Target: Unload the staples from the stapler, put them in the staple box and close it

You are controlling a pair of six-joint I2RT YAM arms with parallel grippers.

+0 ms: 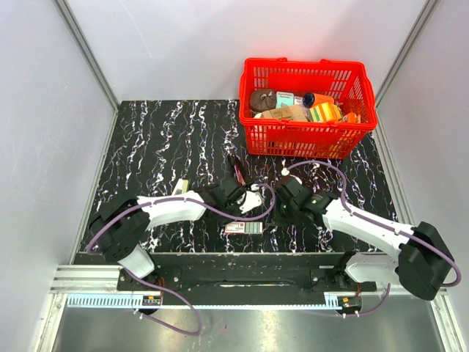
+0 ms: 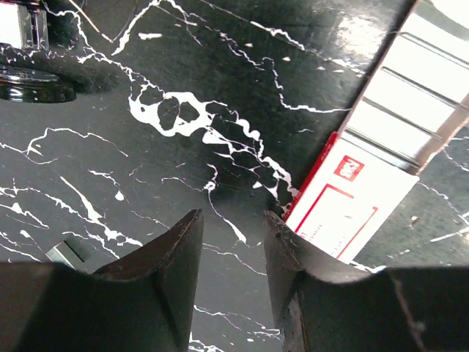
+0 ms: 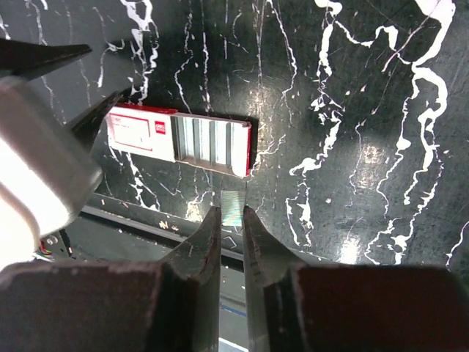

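Note:
The stapler point(image 1: 236, 170), a slim black bar with a red inner part, lies on the marble table behind both grippers and shows in part in the left wrist view. My right gripper point(image 3: 231, 209) is shut on a short silvery strip of staples point(image 3: 233, 202) that sticks out past its fingertips, just beside the open end of the small red-white-grey box point(image 3: 179, 139). In the top view the right gripper point(image 1: 274, 211) is low over the table. My left gripper point(image 2: 233, 214) is open and empty over bare marble, with the box point(image 2: 352, 198) just to the right of its right finger. In the top view the left gripper point(image 1: 249, 207) hangs just behind the box point(image 1: 244, 228).
A red basket point(image 1: 308, 139) with groceries stands at the back right. A short cream-beige object point(image 1: 179, 187) lies by the left arm. The table's near edge point(image 3: 146, 224) runs just below the box. A dark glossy object point(image 2: 33, 84) shows at the left wrist view's upper left.

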